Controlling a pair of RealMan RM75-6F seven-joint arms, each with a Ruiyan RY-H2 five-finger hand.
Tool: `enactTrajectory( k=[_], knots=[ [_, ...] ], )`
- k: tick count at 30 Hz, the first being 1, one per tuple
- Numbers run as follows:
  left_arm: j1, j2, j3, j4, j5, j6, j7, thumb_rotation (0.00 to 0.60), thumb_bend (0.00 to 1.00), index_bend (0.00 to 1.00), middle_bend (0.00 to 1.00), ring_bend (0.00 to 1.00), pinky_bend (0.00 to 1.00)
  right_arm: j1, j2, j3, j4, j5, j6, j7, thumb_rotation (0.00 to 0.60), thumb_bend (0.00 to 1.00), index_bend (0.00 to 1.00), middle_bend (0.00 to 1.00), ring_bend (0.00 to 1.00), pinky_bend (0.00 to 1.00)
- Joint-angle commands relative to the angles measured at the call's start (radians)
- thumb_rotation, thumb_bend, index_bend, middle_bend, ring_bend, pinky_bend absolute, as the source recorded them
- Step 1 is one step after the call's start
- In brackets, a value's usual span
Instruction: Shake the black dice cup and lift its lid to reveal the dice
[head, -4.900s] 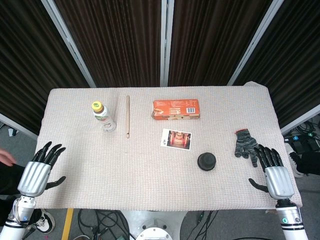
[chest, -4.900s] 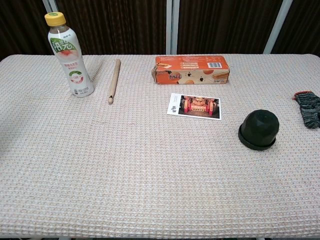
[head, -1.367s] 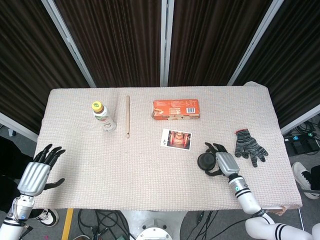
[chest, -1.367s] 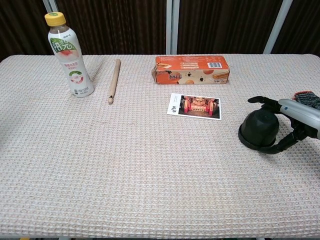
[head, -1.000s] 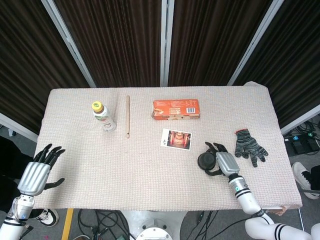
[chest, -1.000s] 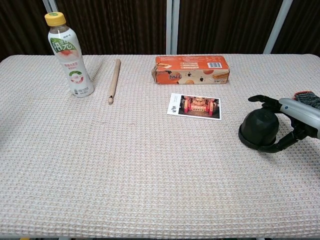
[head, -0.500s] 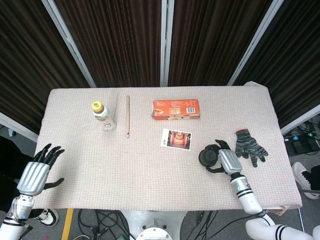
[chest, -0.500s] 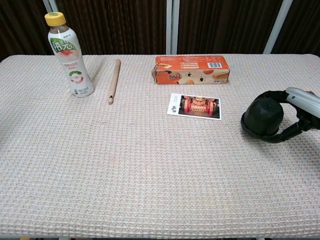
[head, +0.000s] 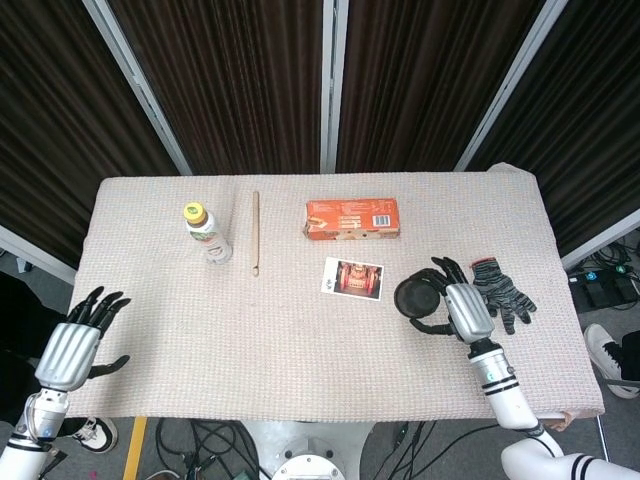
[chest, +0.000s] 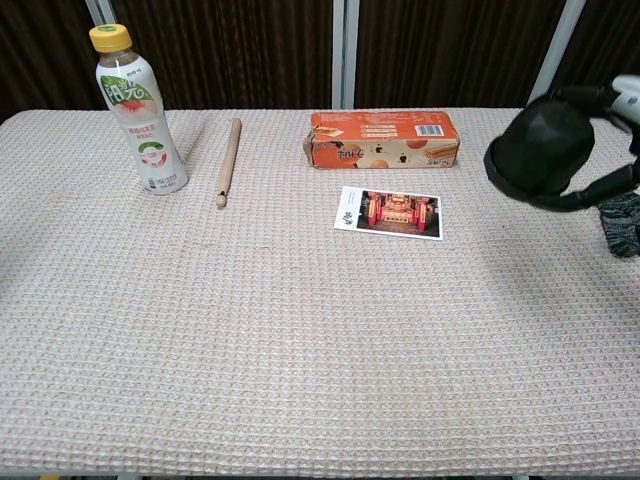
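The black dice cup (head: 416, 297) (chest: 540, 150) is off the table, held in the air at the right side. My right hand (head: 462, 309) (chest: 612, 140) grips it from the right, dark fingers wrapped over its top and under its base. The lid sits closed on the base and no dice show. My left hand (head: 75, 345) hovers open at the table's near left corner, fingers spread, far from the cup; the chest view does not show it.
A drink bottle (head: 207, 233) (chest: 139, 110) and a wooden stick (head: 256, 233) (chest: 229, 161) lie at the far left. An orange box (head: 352, 219) (chest: 383, 139) and a photo card (head: 354, 277) (chest: 389, 212) sit mid-table. A grey glove (head: 503, 291) (chest: 622, 221) lies right of the cup.
My right hand closed around the dice cup and raised it off the cloth, carrying it upward. The left hand has stayed put.
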Motion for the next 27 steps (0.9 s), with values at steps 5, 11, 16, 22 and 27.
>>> enactTrajectory(
  k=[5, 11, 16, 22, 27],
  knots=[
    [-0.004, -0.01, 0.001, 0.009, -0.002, -0.011, -0.007, 0.6, 0.12, 0.16, 0.12, 0.0, 0.19, -0.035, 0.09, 0.013, -0.122, -0.008, 0.084, -0.169, 0.6, 0.13, 0.34, 0.44, 0.09, 0.0],
    [-0.001, -0.002, 0.001, 0.003, 0.005, 0.002, -0.007, 0.6, 0.12, 0.16, 0.12, 0.0, 0.19, 0.051, -0.02, 0.014, 0.097, 0.305, -0.256, -0.207, 0.6, 0.16, 0.34, 0.43, 0.08, 0.0],
    [-0.004, 0.004, -0.002, -0.005, 0.002, 0.0, -0.01, 0.6, 0.12, 0.16, 0.12, 0.0, 0.19, 0.054, 0.024, 0.055, -0.065, 0.203, -0.154, -0.173, 0.6, 0.16, 0.34, 0.43, 0.08, 0.0],
    [-0.008, -0.001, 0.001, 0.002, 0.008, -0.005, -0.009, 0.6, 0.12, 0.16, 0.12, 0.0, 0.19, -0.013, 0.16, 0.083, -0.336, -0.054, 0.097, -0.106, 0.6, 0.15, 0.34, 0.43, 0.09, 0.0],
    [-0.011, -0.009, 0.001, 0.001, 0.011, -0.007, -0.003, 0.6, 0.12, 0.16, 0.12, 0.0, 0.19, -0.067, 0.17, 0.062, -0.333, -0.124, 0.216, -0.032, 0.6, 0.15, 0.34, 0.44, 0.09, 0.0]
  ],
)
